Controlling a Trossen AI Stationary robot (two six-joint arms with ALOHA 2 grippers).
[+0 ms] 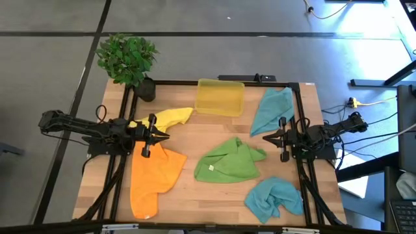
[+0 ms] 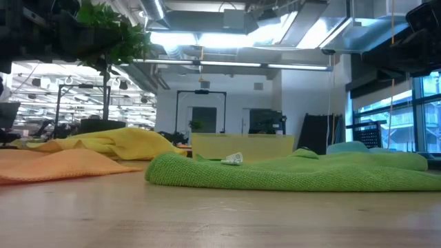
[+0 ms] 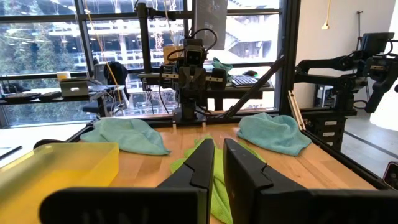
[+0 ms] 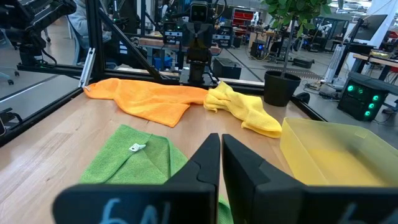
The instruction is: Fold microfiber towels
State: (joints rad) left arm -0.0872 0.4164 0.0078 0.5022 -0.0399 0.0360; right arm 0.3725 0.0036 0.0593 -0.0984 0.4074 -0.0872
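Both arms are parked at the table edges, nothing being held. Left gripper [image 1: 164, 135] is hovering clenched and empty by the left edge, just between the yellow towel [image 1: 170, 117] and the orange towel [image 1: 153, 177]. Right gripper [image 1: 268, 137] is also clenched and empty, by the right edge, pointing at the green towel [image 1: 229, 161].

No fold is started yet; all five towels are lying crumpled. Green is sitting mid-table, its small white tag [image 4: 135, 147] facing up. One teal towel [image 1: 272, 108] is lying at the far right, the other teal towel [image 1: 275, 196] is bunched near the front right corner.

Judgement: green is the likely first pick, being reachable by both arms. To do it well, fingers need opening first, then pinching two corners at once, lifting and spreading it flat before folding edge to edge.

In the way: the bin [image 1: 220, 97] is sitting near green's far side, yellow lying just beside it. The orange and front teal towels are crowding the spread room. The plant [image 1: 129, 58] is at the far left corner, out of the work area.
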